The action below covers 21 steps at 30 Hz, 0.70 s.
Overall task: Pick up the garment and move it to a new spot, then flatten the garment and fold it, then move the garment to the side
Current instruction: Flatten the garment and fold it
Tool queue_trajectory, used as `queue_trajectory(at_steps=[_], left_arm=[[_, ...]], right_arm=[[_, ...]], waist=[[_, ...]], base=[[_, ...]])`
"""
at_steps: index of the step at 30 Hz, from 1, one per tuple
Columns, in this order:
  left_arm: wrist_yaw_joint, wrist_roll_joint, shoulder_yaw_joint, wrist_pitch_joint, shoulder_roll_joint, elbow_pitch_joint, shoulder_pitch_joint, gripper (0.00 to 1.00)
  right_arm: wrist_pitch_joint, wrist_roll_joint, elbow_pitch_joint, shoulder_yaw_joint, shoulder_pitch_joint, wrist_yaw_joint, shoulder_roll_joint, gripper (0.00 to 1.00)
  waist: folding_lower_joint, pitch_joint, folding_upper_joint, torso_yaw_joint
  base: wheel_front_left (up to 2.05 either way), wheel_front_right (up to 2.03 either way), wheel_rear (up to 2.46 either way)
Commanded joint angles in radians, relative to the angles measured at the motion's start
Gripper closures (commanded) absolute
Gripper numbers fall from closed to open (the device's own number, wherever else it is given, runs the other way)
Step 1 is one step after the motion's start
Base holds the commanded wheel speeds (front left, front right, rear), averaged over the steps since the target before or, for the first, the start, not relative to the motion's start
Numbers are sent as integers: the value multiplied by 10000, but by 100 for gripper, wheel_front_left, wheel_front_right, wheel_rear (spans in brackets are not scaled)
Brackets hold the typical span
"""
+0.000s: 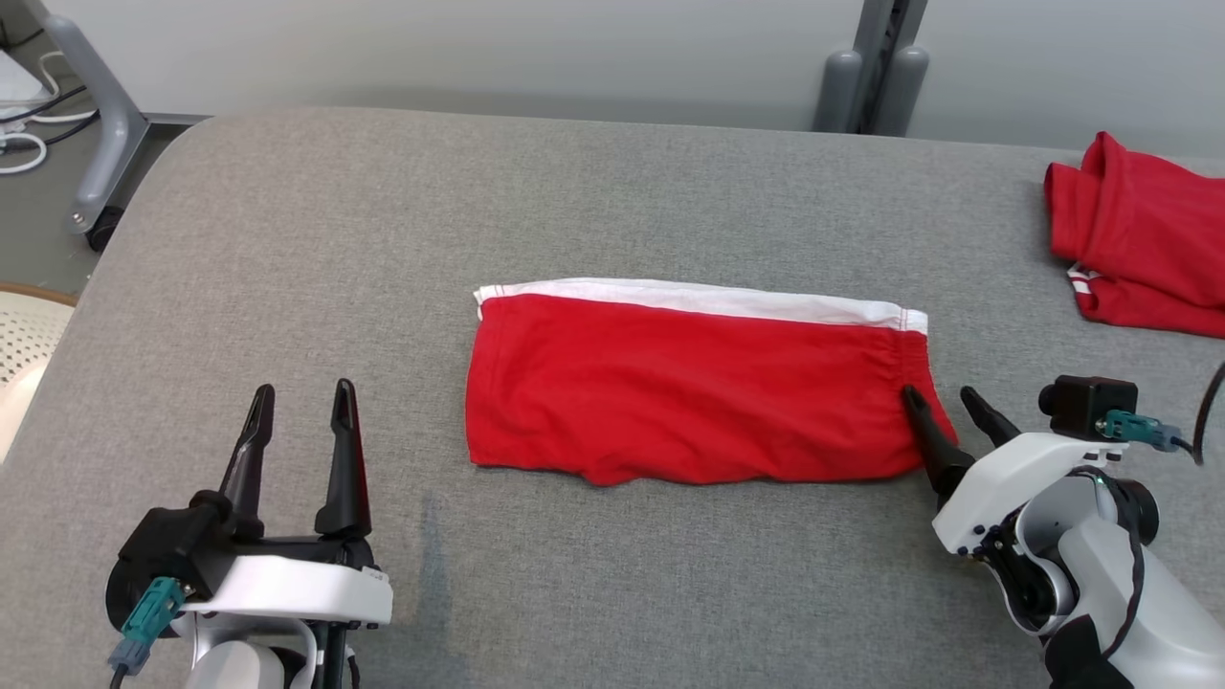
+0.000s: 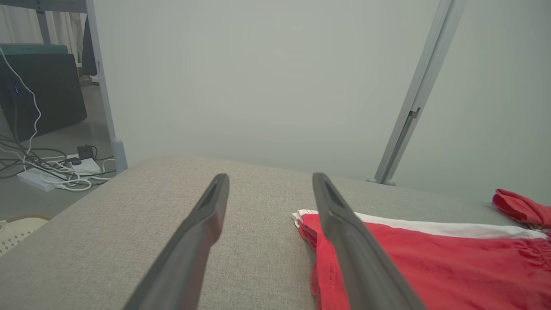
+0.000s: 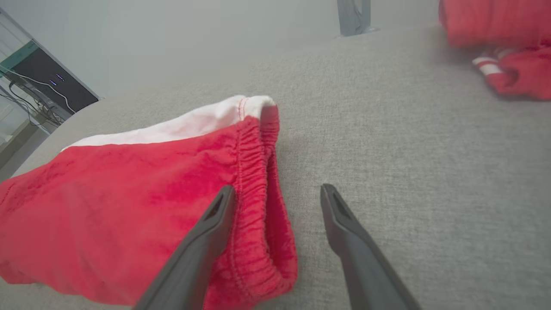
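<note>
The left gripper [image 1: 304, 388] is seen at the lower left of the head view, held well above the grey padded table [image 1: 383, 211], with its fingers pointed away from the robot. Its jaws are spread wide and nothing is held between them. Its forearm is cut off by the bottom edge.

The red garment [image 1: 689, 383] is laid flat at the middle of the table as a long folded band, with a white strip shown along its far edge. It is well apart from the left gripper, to that gripper's right. In the left wrist view its far edge is partly hidden by the right-hand finger.

The right gripper [image 1: 938, 392] is angled inward from the lower right, at the garment's right end, where the gathered elastic band is seen. Its jaws are also spread wide and no cloth is pinched between them. One finger is placed over the elastic edge and the other over bare table just beside it. Whether the cloth is touched by the first finger cannot be told.

A second red cloth [image 1: 1148, 239] is bunched at the far right and cut off by the frame's edge.
</note>
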Motion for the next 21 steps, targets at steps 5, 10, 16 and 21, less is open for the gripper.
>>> queue_trajectory(at_steps=[5, 10, 16, 21], left_arm=[[-126, 120, 37, -9, -65, 104, -247, 0], [-220, 164, 55, -9, -152, 206, -364, 0], [-298, 240, 118, -9, -216, 286, -408, 0], [-303, 271, 148, -9, -256, 360, -438, 0]], right_arm=[[351, 634, 871, -43, -365, 4, 89, 0], [1041, 1620, 1437, -19, -405, 4, 450, 0], [1147, 2451, 1204, 239, -472, 4, 497, 100], [685, 2679, 1251, 385, -754, 4, 392, 100]], waist=[[0, 102, 0, 175], [0, 168, 0, 366], [0, 192, 0, 484], [0, 136, 0, 511]], base=[[0, 0, 0], [0, 0, 0], [0, 0, 0], [0, 0, 0]])
